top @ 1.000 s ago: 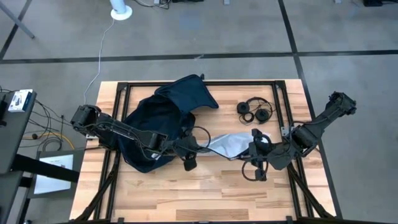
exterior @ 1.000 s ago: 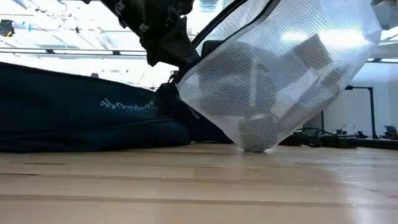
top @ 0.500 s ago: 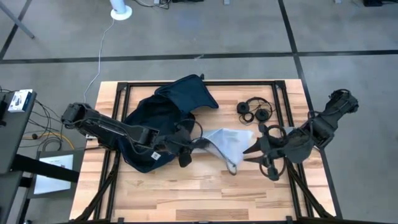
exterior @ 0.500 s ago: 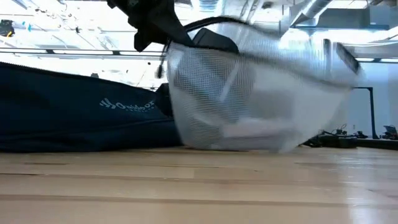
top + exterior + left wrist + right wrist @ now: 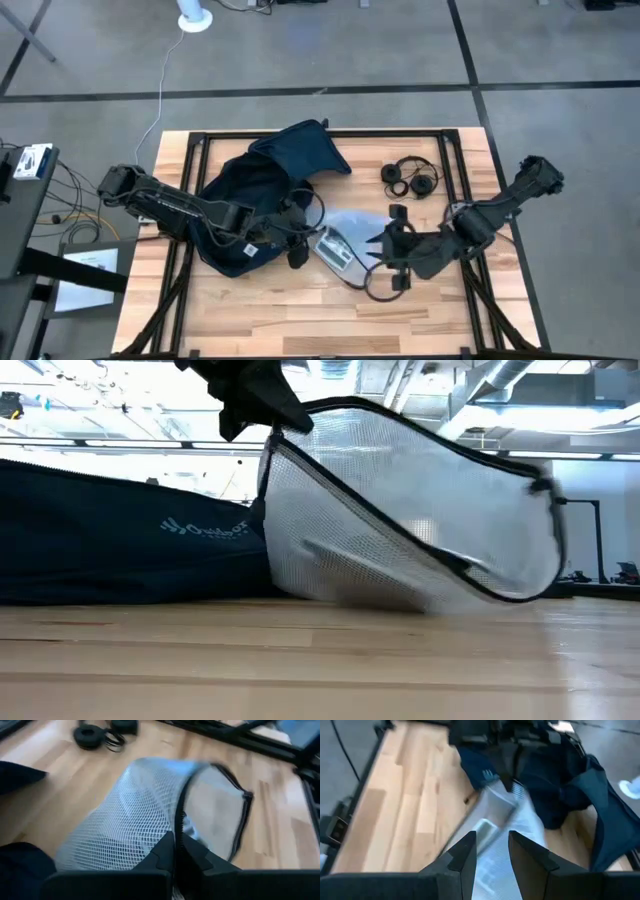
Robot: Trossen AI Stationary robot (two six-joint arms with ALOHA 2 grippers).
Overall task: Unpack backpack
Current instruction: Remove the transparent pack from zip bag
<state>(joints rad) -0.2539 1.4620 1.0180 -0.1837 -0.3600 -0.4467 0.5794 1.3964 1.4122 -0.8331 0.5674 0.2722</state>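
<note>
1. High view: my left gripper (image 5: 300, 243) sits mid-table beside the backpack (image 5: 262, 200), fingers pinched together on the pouch (image 5: 345, 245).
2. Left wrist view shows my fingers (image 5: 172, 855) clamped on the pouch's (image 5: 145, 815) dark zipper edge.
3. My right gripper (image 5: 385, 262) is just beside the pouch's other end, fingers apart; in the right wrist view they (image 5: 470, 855) straddle the mesh (image 5: 495, 835) with nothing gripped.
4. Low view: the pouch (image 5: 400, 520) hangs tilted from my left gripper (image 5: 250, 395), its bottom resting on the table (image 5: 320, 660).
5. The backpack (image 5: 120, 540) lies slumped on the table's left half, touching the pouch.
6. Headphones (image 5: 410, 177) lie near the far right edge.
</note>
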